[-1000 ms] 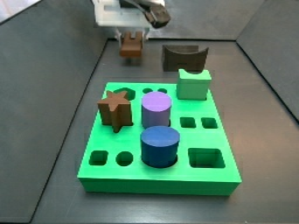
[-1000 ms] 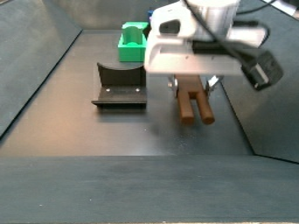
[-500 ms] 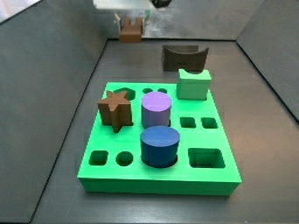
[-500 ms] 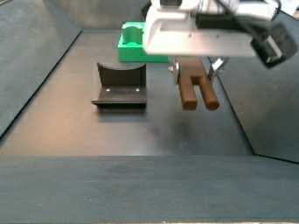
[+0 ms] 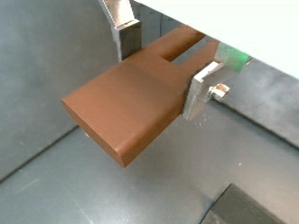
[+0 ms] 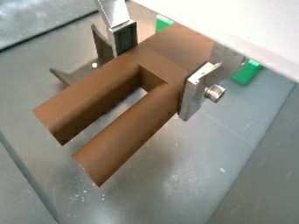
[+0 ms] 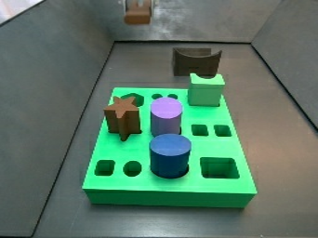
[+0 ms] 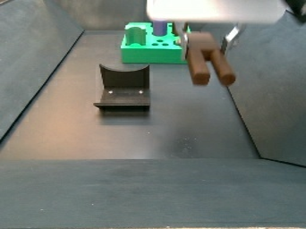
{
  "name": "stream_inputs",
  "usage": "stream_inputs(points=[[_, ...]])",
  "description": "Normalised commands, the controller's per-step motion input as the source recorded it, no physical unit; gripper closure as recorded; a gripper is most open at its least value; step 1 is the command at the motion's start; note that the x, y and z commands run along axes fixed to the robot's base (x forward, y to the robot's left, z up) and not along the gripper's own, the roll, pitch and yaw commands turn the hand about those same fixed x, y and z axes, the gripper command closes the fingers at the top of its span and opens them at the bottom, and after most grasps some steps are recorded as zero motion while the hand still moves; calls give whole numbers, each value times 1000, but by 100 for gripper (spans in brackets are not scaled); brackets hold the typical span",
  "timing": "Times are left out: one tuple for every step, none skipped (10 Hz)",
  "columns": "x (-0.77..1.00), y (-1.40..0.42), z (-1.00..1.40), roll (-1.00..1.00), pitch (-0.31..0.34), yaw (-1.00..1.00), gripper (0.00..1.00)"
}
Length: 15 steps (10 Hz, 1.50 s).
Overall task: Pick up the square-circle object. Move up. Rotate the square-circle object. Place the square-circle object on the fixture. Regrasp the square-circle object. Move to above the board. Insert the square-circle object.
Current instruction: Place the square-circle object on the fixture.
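Gripper (image 6: 152,61): top of frame, clamped on brown peg (image 6: 117,112).
Fixture (image 8: 122,87): left of centre.
Board (image 7: 170,149): centre.

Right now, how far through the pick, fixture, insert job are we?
Pick looks done: the pincer is shut on the reddish-brown two-pronged square-circle object, raised clear of the floor in both side views. In hand: the lift, possibly the rotation. Left: placing on the dark scooped fixture, which holds nothing, then regrasp, move above the bright green holed board, and insertion.

Gripper (image 6: 149,66): flat silver finger plates (image 5: 202,87). One plate carries a visible screw. Housing above is white.
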Motion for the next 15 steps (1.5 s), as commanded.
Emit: stream_inputs(points=[[-11,8,584,21,53,-6,100],[-1,10,418,21,64,-6,100],[5,12,197,21,84,-6,100],[1000,-945,467,142,-202,177,100],[1000,-936,430,140,-170,174,100],[1000,-928,409,127,-122,151,100],[1000,-869,354,104,-23,98,100],[1000,-726,298,95,52,64,100],[1000,-579,237,94,102,51,100],[956,-370,167,96,128,45,100],[877,-221,100,87,138,38,100],[772,-121,52,91,148,42,100],[694,-69,31,100,152,44,100],[592,-36,15,108,153,46,100],[513,-28,17,114,159,47,100]])
